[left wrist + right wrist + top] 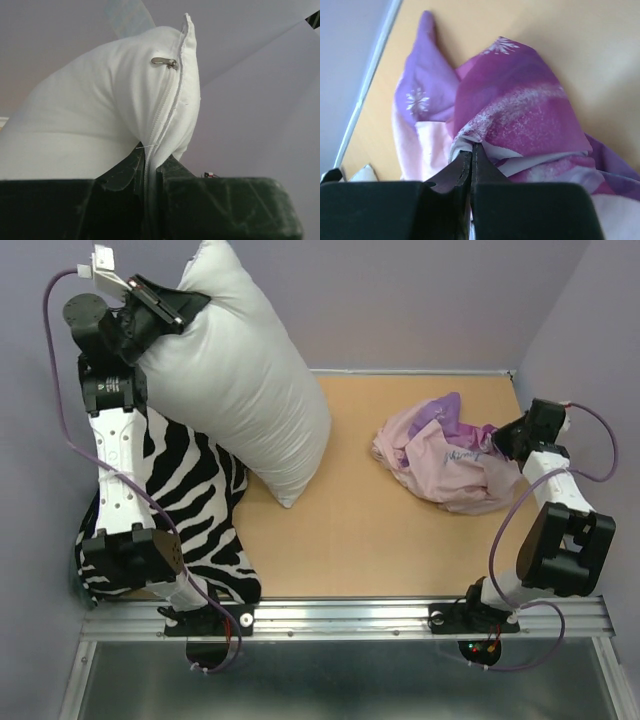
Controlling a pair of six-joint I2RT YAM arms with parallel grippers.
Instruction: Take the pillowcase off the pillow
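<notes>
Hanging from left gripper [165, 305]: plump plain white rectangular pillow [235, 390], bare, held up by its top corner at rear left, lower corner pointing down at tan wooden table [350, 540], just beside black-and-white zebra-striped cushion [195, 500]. Left jaws clamped on pillow's zippered seam, small metal zipper pull [164, 61] above grip. Thin pink-and-purple pillowcase [450, 455] with white snowflakes lies crumpled in heap at right of table, well apart from pillow, paler pink inside showing. Right gripper [510, 440] jaws pinched together on fold of its purple fabric
</notes>
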